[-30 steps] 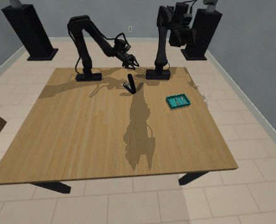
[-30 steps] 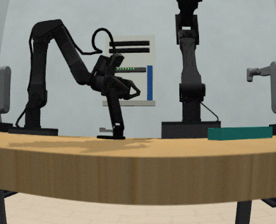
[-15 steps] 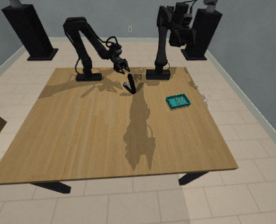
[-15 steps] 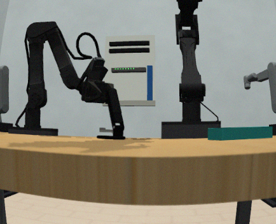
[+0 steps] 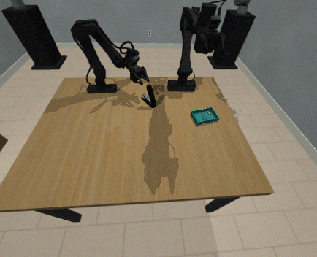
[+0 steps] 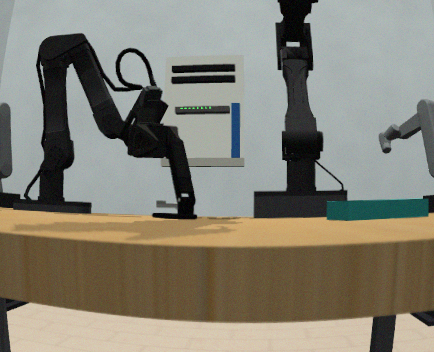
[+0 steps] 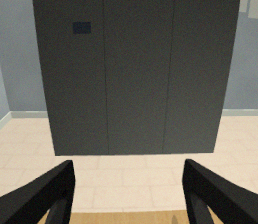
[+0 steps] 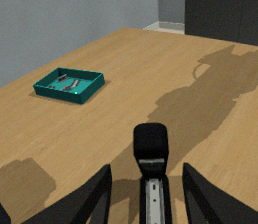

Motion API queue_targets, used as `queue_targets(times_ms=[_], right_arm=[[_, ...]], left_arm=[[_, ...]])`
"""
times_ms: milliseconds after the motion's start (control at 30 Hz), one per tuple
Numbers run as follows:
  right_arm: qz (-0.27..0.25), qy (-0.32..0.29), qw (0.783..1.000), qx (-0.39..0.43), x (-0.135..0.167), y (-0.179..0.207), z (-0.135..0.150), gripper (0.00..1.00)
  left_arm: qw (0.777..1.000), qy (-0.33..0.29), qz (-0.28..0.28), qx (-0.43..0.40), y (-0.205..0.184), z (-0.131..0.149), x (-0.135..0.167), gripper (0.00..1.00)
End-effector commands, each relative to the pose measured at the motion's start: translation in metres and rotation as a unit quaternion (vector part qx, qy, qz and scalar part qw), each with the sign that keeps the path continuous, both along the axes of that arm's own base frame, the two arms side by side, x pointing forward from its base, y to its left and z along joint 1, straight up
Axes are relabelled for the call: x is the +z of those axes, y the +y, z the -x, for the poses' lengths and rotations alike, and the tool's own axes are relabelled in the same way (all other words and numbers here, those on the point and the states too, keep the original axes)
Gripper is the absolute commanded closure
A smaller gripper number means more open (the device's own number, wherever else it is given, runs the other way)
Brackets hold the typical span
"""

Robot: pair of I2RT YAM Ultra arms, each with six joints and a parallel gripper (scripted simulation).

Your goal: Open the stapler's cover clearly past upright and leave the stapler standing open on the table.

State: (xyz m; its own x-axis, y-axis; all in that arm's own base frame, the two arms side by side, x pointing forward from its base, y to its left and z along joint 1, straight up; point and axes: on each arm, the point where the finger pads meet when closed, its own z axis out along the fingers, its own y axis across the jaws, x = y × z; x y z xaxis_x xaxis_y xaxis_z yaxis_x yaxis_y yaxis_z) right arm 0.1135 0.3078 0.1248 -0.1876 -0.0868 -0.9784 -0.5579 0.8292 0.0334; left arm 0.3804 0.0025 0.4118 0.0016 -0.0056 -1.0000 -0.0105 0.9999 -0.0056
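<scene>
Where wood grain stretches, black stapler (image 5: 151, 96) (image 6: 186, 191) (image 8: 151, 142).

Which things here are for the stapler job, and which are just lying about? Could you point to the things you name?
For the job:
- stapler (image 5: 153, 99) (image 6: 186, 186) (image 8: 154, 200)
- right gripper (image 5: 142, 80) (image 8: 147, 170), near it
- left gripper (image 5: 215, 42) (image 7: 129, 162), up and away

Just lying about:
- teal tray (image 5: 195, 121) (image 6: 377, 210) (image 8: 56, 96)
- small bits (image 5: 204, 117) (image 8: 71, 86) in it
</scene>
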Motion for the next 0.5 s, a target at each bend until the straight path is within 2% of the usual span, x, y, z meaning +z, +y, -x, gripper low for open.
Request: queue_targets(times_ms=[0, 467], right_arm=[[0.019, -0.004, 1.0, 0.0, -0.014, -0.006, -0.008, 0.5], [0.013, -0.005, 1.0, 0.0, -0.014, 0.007, -0.022, 0.5]], left_arm=[[1.0, -0.005, -0.003, -0.003, 0.0, -0.001, -0.001, 0.43], [1.0, -0.005, -0.003, -0.003, 0.0, -0.001, -0.001, 0.43]])
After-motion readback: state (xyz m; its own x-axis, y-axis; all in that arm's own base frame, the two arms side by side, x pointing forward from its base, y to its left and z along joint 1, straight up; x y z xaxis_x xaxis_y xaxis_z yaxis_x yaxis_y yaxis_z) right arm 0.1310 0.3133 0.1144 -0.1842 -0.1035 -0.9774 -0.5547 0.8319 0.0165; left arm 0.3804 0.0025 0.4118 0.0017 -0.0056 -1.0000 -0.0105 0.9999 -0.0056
